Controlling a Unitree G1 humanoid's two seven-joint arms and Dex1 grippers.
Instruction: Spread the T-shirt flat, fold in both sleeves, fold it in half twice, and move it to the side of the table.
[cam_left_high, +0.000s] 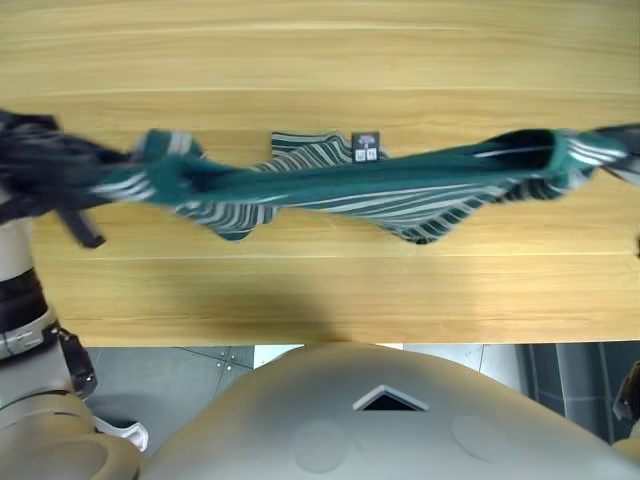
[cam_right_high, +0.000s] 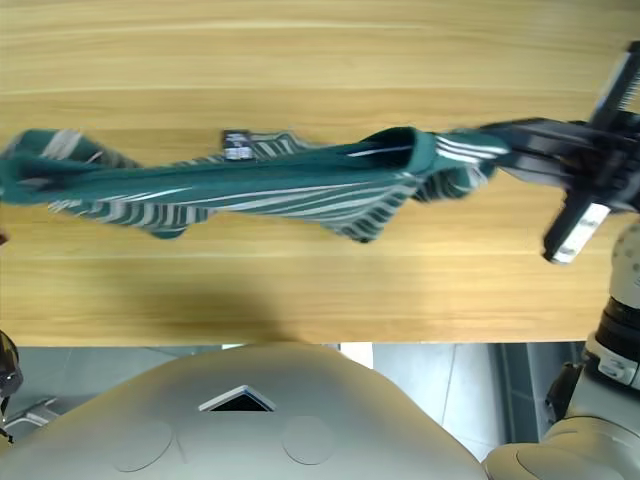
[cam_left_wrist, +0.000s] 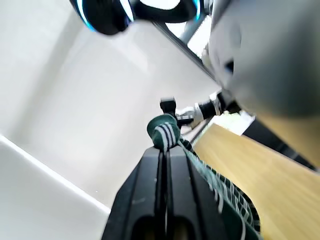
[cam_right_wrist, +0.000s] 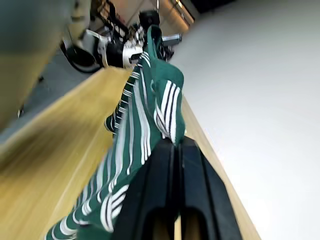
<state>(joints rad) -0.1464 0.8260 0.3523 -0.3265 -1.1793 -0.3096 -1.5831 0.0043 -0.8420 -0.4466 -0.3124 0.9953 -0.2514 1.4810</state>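
Note:
The green T-shirt (cam_left_high: 350, 185) with white stripes hangs stretched in a long band above the wooden table (cam_left_high: 320, 290), sagging in the middle. My left gripper (cam_left_high: 112, 172) is shut on its left end, lifted off the table. My right gripper (cam_right_high: 470, 150) is shut on its right end at about the same height. In the left wrist view the pads press together on a bunched fold of the T-shirt (cam_left_wrist: 165, 131). In the right wrist view the striped T-shirt (cam_right_wrist: 150, 95) runs from the closed fingers towards the other arm.
The table's near edge (cam_left_high: 320, 343) runs just in front of me, with grey floor below it. A small dark tag (cam_left_high: 366, 147) shows at the shirt's far edge. Bare wood lies beyond and in front of the shirt.

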